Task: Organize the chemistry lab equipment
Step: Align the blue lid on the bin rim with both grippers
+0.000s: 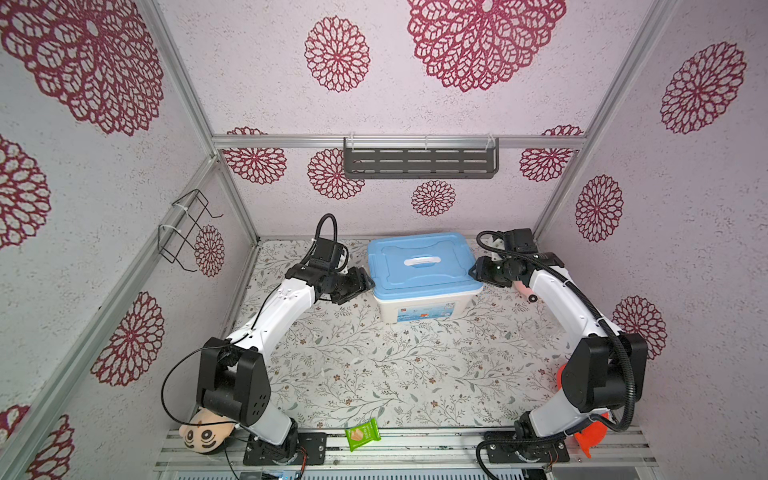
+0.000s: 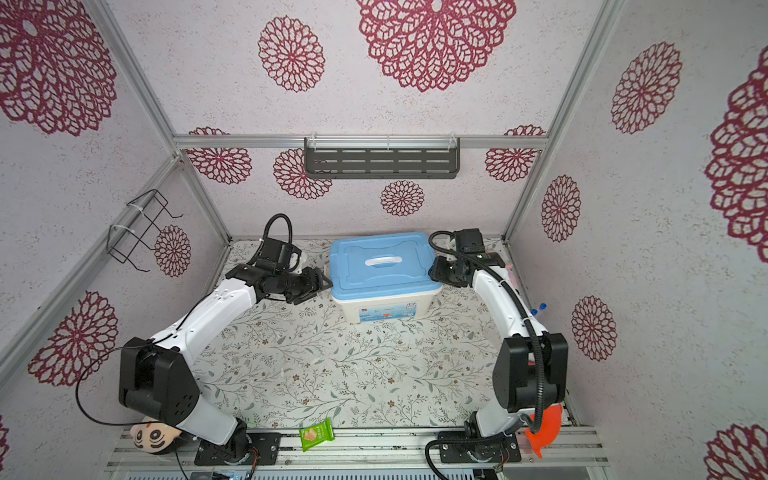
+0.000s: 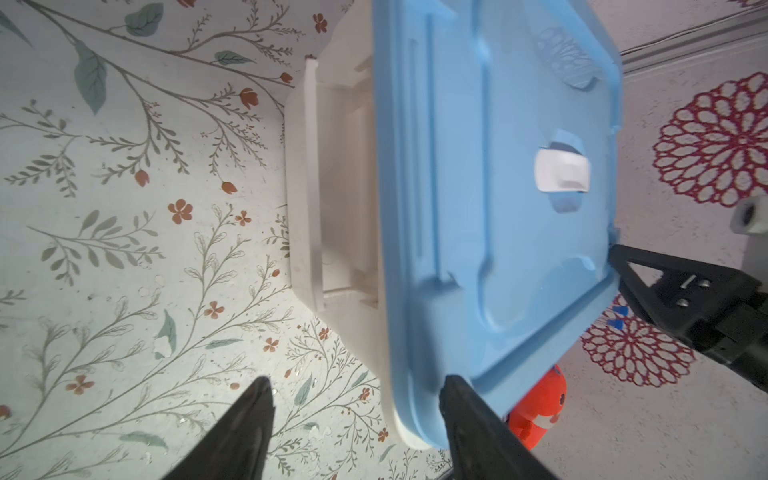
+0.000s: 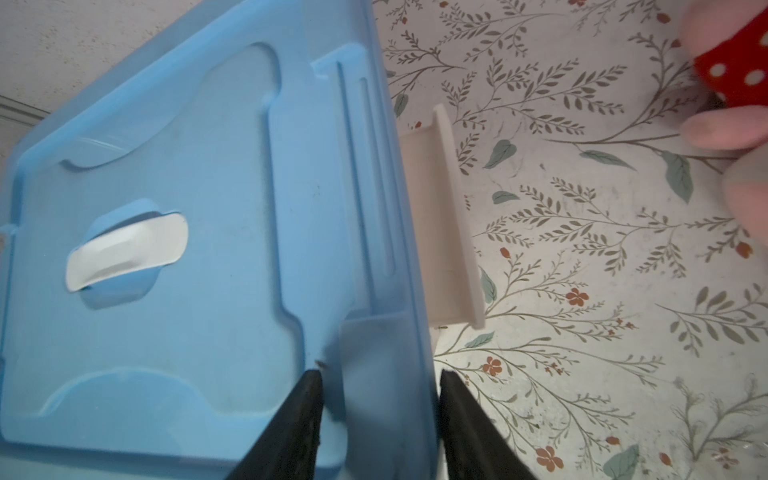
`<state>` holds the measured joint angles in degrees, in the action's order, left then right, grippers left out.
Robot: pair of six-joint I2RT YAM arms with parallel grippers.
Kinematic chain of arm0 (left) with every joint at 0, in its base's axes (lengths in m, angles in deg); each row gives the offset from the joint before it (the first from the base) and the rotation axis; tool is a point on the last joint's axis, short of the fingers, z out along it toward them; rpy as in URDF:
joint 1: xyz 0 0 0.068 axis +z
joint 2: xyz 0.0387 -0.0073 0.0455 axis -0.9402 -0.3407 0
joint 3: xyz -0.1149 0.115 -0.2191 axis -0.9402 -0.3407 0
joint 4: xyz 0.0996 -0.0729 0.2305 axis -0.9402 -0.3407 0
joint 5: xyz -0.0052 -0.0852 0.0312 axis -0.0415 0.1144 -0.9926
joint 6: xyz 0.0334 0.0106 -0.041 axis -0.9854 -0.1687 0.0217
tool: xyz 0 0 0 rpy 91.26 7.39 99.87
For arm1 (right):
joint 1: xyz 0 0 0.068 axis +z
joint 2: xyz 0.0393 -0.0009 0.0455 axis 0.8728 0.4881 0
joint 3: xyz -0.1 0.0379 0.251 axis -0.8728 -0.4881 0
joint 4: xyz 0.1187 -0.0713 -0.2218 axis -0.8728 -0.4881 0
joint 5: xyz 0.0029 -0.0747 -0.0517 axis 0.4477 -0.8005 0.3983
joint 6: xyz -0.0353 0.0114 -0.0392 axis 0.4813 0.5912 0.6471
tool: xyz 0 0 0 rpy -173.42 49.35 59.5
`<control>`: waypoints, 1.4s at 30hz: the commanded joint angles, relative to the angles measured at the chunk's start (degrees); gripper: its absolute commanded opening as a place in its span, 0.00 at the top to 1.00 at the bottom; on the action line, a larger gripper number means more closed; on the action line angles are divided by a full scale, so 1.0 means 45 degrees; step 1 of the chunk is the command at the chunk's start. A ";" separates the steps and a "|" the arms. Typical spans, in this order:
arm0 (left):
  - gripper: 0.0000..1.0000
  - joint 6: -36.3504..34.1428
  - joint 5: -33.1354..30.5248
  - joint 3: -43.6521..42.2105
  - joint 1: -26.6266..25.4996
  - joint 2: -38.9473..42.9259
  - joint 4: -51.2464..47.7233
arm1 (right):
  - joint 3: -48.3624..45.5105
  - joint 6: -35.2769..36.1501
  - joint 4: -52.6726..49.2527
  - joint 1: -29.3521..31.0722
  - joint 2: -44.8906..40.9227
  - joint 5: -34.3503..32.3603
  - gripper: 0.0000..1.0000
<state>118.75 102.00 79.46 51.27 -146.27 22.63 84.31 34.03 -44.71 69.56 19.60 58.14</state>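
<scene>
Pale walls (image 1: 257, 83) with crimson rosettes, leafy-patterned floor (image 1: 374, 374)

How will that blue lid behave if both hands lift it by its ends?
The blue lid looks like thin moulded plastic, so it is probably light but may flex between the left hand and right hand. Its glossy rim could slip. If latched, the white tub may come up too.

We see a smooth, faintly glossy blue plastic lid (image 1: 399, 279) and a matt white plastic box (image 1: 387, 308); the floral tabletop (image 1: 374, 374) looks matt and scuffed, the walls (image 1: 266, 95) rough-grained.
</scene>
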 commanded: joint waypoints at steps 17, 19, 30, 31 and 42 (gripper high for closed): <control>0.36 -0.0057 -0.0537 -0.0274 0.0149 0.0107 0.0330 | -0.1166 0.0727 -0.0223 0.0510 -0.1433 0.0068 0.52; 0.36 -0.0211 -0.0484 0.0017 0.0137 -0.0063 0.0003 | -0.1435 0.0885 -0.0090 0.0497 -0.1642 0.0000 0.53; 0.35 0.0143 -0.0824 0.0206 0.0112 0.0095 -0.0054 | -0.1776 0.1369 -0.0415 0.0507 -0.2086 0.0109 0.53; 0.34 0.0272 -0.0855 -0.0029 0.0112 0.0214 0.0247 | -0.1821 0.1392 -0.0416 0.0505 -0.2113 0.0144 0.52; 0.29 0.0595 -0.1347 -0.0635 0.0245 0.0939 0.0742 | -0.2337 0.1141 0.0221 0.0491 -0.2531 0.0197 0.49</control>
<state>120.46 97.63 77.19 51.49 -144.48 23.85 73.71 38.73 -42.54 71.22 9.99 57.64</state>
